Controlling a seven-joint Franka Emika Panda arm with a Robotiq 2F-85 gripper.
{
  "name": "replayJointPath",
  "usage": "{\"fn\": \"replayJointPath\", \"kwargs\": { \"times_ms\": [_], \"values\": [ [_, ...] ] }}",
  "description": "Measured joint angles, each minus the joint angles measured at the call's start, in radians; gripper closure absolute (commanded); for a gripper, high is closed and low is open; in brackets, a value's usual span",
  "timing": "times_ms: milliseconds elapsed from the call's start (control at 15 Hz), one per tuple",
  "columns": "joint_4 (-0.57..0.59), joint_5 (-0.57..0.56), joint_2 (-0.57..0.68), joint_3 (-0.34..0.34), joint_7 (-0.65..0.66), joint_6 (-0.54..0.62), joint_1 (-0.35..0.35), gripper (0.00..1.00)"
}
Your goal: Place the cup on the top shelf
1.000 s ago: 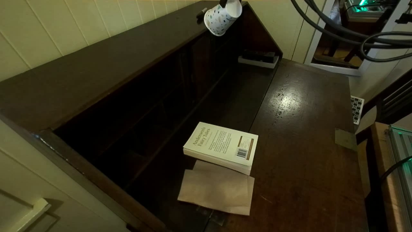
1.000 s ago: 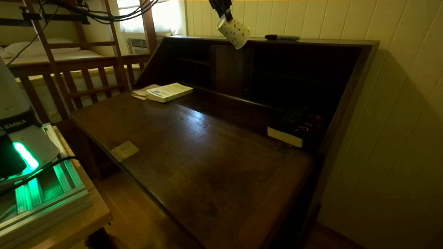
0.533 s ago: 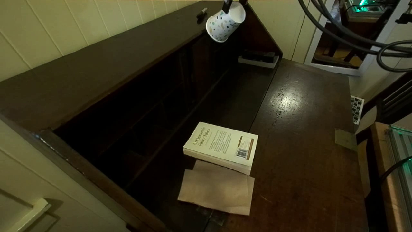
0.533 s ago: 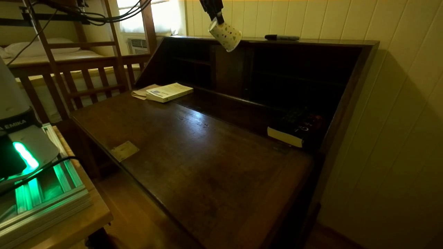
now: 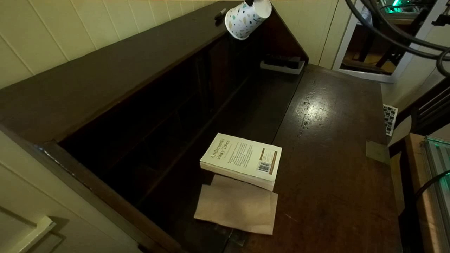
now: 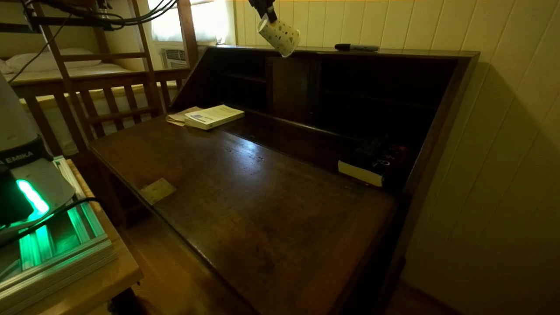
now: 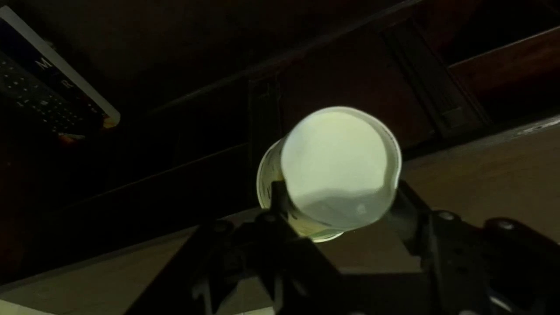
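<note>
Hanging in the air by the front edge of the top shelf (image 5: pixel 123 70), the cup (image 5: pixel 246 20) is white with little colored specks and tipped well over on a slant, one pale round end turned toward the wrist view. The gripper (image 7: pixel 341 197) is clamped onto it, one dark finger on each side, the jaws only as far apart as the cup between them. From these angles I honestly can't tell if the cup is over the top shelf or slightly in front of it, or whether they touch.

A dark marker (image 6: pixel 356 47) lies on that same shelf. Down on the desk (image 5: pixel 337 175) there's a pale paperback (image 5: pixel 242 160) of Andersen's Fairy Tales, barcode side up, with some folded brown paper (image 5: pixel 235 207) just beside it. A thick dark book (image 6: pixel 369 164) lies at the opposite end, showing in both exterior views and at the upper left of the wrist view. The compartments (image 6: pixel 380 83) under the top shelf are super dark, so I can't make out much inside. In an exterior view, the arm's base (image 6: pixel 48 179) has a green light glowing.
</note>
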Motion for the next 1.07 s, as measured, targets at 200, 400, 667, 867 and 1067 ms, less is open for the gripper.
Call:
{"fn": "replayJointPath", "kwargs": {
  "times_ms": [200, 400, 667, 867, 1067],
  "values": [
    [-0.006, 0.000, -0.020, 0.007, 0.000, 0.026, 0.000, 0.66],
    [-0.007, 0.007, -0.025, 0.009, -0.006, 0.078, 0.000, 0.66],
    [-0.023, 0.057, -0.024, 0.009, -0.057, 0.159, 0.001, 0.66],
    [-0.036, 0.144, -0.014, 0.006, -0.135, 0.208, 0.008, 0.66],
    [-0.043, 0.230, 0.004, -0.002, -0.214, 0.233, 0.020, 0.66]
  ]
}}
